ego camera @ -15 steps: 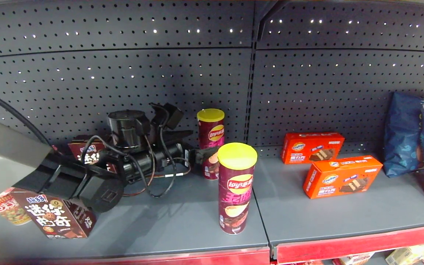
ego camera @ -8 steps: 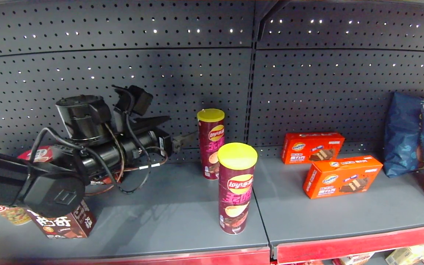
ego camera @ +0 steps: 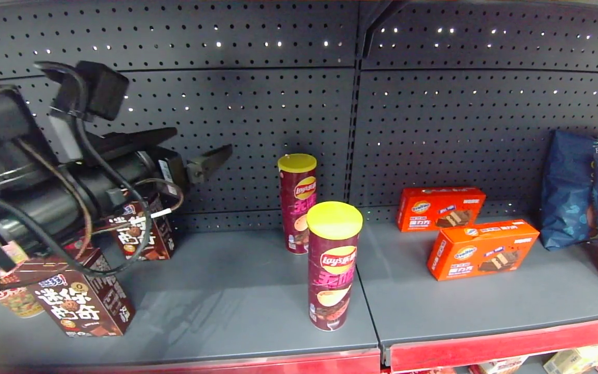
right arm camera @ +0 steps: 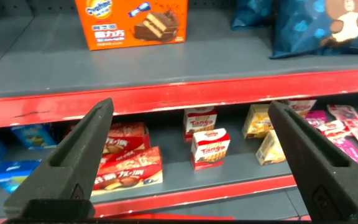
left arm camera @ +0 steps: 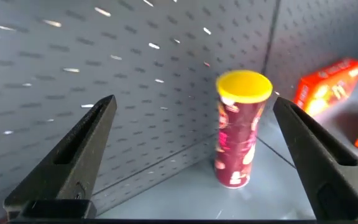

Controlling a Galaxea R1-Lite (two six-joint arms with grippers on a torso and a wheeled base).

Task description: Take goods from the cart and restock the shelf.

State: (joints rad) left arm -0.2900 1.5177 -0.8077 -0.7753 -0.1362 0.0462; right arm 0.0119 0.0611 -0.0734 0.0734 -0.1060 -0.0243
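Starting at nine o'clock of the head view: condition of the left gripper? — Inspector

Fingers spread wide, nothing between them. It hangs above the grey metal shelf, before the grey perforated back panel. — Surveyor

Items beneath that arm? — Inspector

A front brown cardboard carton near the shelf's red front edge. A printed paper cup sits just beside it at nine o'clock. A rear brown cardboard carton sits at one o'clock of the front one. — Surveyor

The stocked goods at centre? — Inspector

Two maroon cylindrical tubes with yellow lids, both upright on the shelf. The rear tube stands near the back panel, at four o'clock of the left gripper and apart from it. The left wrist view frames it between the spread fingers, untouched. The front tube stands at five o'clock of the rear one, near the red edge. — Surveyor

Further toward three o'clock? — Inspector

A rear orange cardboard box, then a front orange cardboard box at five o'clock of it. Dark blue soft bags stand against the panel at the far end. — Surveyor

And the right gripper? — Inspector

Spread wide, holding nothing, held before the red edge. Small boxed goods sit on a lower shelf beyond it. — Surveyor
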